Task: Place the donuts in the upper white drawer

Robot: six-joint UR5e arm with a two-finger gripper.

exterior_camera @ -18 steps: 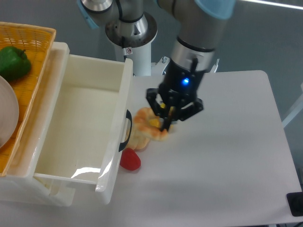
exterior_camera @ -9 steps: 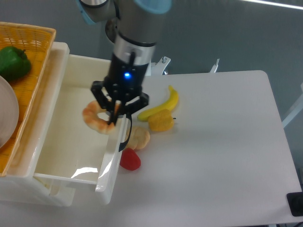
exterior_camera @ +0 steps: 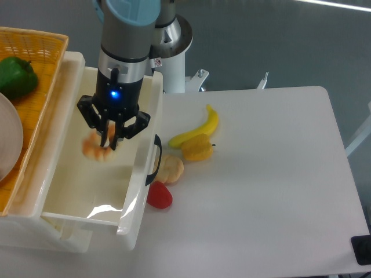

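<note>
White and flat, the tabletop [exterior_camera: 272, 185] fills the right side of the view under a grey wall, with the upper white drawer [exterior_camera: 64, 205] pulled open at the left, its black curved handle [exterior_camera: 155, 159] facing the tabletop. Above the drawer's cavity hangs the tool [exterior_camera: 110, 138], pointing down at a slant with a blue light lit on its body. Its fingers are drawn in narrowly around 1 of the donuts [exterior_camera: 95, 149], a pale orange ring that shows blurred just below the fingertips, over the drawer's floor and apart from the drawer walls; whether the ring rests on the floor cannot be told. A 2nd donut [exterior_camera: 170, 168], tan and lying flat, sits on the tabletop touching or just beside the drawer front near the handle. A red lump [exterior_camera: 159, 196] lies just below it, against the drawer's front corner. Further right, a yellow pepper [exterior_camera: 197, 148] rests beside a yellow banana [exterior_camera: 200, 128], the 2 touching. At the far left an orange woven basket [exterior_camera: 40, 58] holds a green pepper [exterior_camera: 16, 77] and the edge of a pale plate [exterior_camera: 8, 139].
</note>
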